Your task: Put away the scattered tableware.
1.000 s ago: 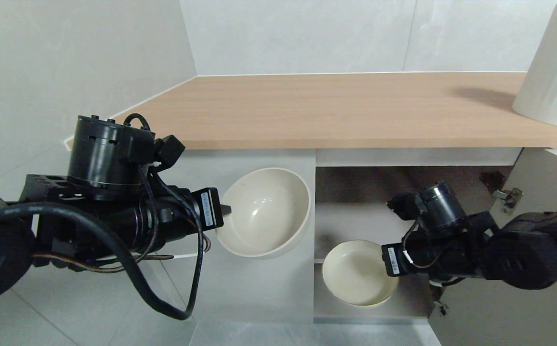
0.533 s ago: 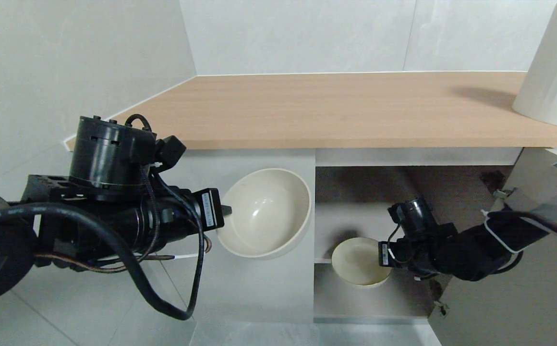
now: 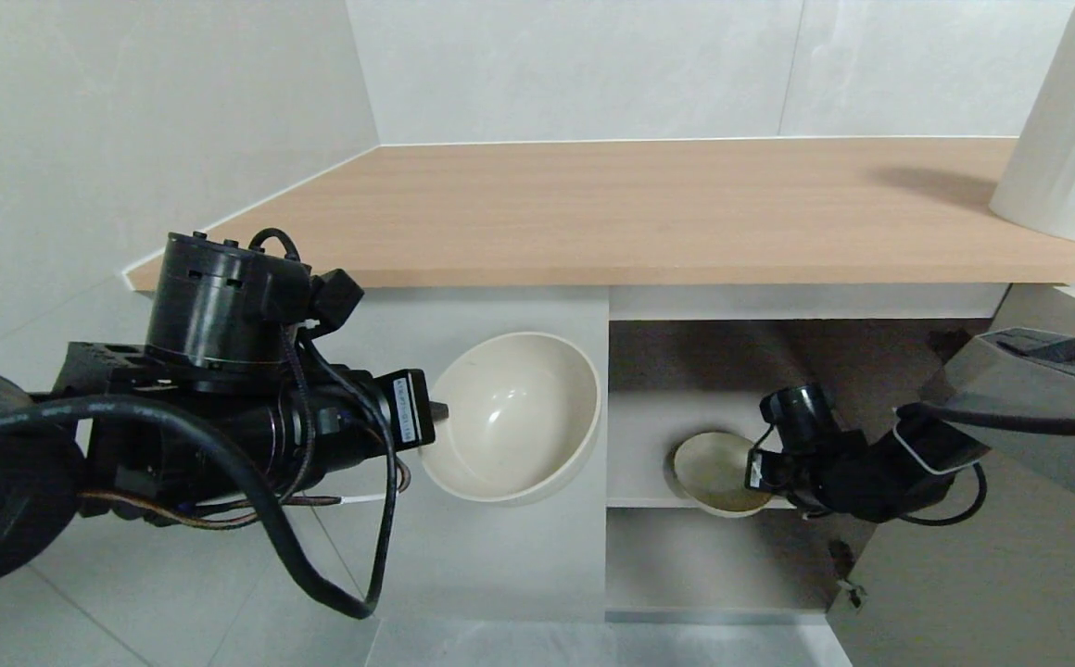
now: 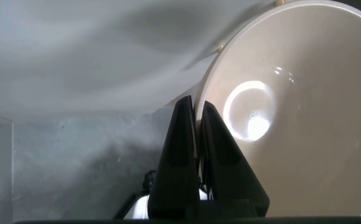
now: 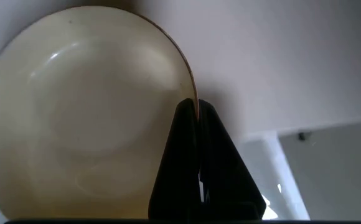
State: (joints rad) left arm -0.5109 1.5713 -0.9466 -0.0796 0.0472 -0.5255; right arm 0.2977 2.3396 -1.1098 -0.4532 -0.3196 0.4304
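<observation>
Bowl (image 3: pixel 510 417) clamped by left claw (image 4: pixel 196 107); dish (image 3: pixel 714 468), right claw (image 5: pixel 196 107).

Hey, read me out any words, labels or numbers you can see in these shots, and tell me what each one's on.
On the left gripper, a white sticker: tiny print, too small to read.
On the right gripper, a second white sticker: also too small to read.
The large bowl, small bowl and countertop: no text on them.
</observation>
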